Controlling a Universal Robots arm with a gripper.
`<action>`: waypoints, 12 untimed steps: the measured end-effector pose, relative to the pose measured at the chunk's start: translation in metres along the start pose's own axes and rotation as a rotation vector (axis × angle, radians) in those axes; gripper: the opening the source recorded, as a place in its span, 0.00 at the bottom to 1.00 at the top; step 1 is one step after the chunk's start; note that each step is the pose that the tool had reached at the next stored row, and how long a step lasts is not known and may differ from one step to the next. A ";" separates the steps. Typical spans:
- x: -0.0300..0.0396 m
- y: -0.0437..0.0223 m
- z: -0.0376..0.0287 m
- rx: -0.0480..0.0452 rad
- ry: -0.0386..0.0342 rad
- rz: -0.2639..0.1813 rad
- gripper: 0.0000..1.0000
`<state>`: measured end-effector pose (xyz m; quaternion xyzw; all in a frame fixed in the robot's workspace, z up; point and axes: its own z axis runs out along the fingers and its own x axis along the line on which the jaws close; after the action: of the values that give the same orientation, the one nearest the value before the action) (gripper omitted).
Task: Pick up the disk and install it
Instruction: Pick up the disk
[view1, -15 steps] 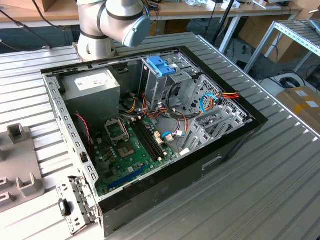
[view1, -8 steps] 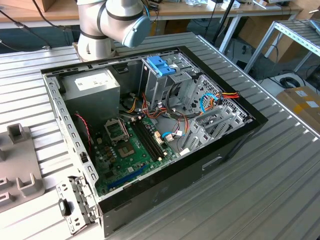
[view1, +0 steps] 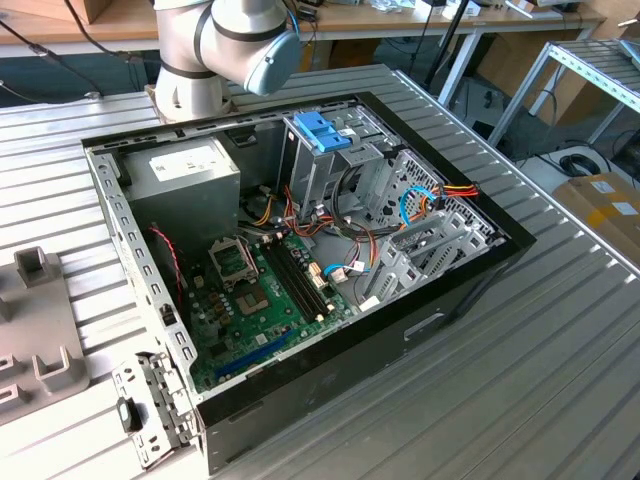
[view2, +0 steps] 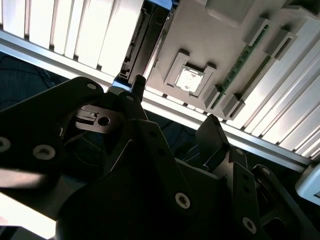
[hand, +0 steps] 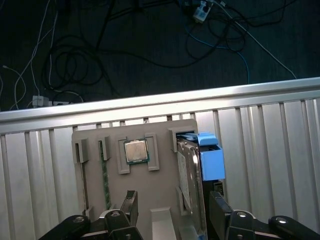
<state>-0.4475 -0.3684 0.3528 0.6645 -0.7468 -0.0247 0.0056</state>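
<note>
The disk (hand: 190, 182) stands on edge in a slot of a grey holder tray (hand: 160, 192), its grey metal body edged by a blue carrier frame (hand: 210, 160). My gripper (hand: 175, 207) hangs over it, open, with one black finger (hand: 131, 204) on one side of the disk and the other finger (hand: 218, 209) on the other; I see no contact. In the second wrist view the gripper (view2: 175, 105) shows its two spread fingers above the tray (view2: 200, 35), and the disk (view2: 146, 37) appears as a dark edge. The open computer case (view1: 470, 270) lies mid-table.
The tray also holds a processor chip (hand: 136, 151) and a memory stick (hand: 105, 175), close to the table's edge rail (hand: 160, 102). Inside the case are a drive cage with a blue handle (view1: 322, 130), a power-supply box (view1: 185, 170), a motherboard (view1: 260, 295) and loose cables (view1: 420, 205).
</note>
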 end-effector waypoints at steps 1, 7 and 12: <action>-0.0002 0.0001 0.0001 0.0000 0.0000 0.000 0.67; -0.0043 0.0008 0.0013 0.0001 -0.0001 0.000 0.67; -0.0096 0.0014 0.0020 -0.0002 0.0004 -0.009 0.67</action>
<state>-0.4479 -0.3587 0.3510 0.6678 -0.7439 -0.0246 0.0057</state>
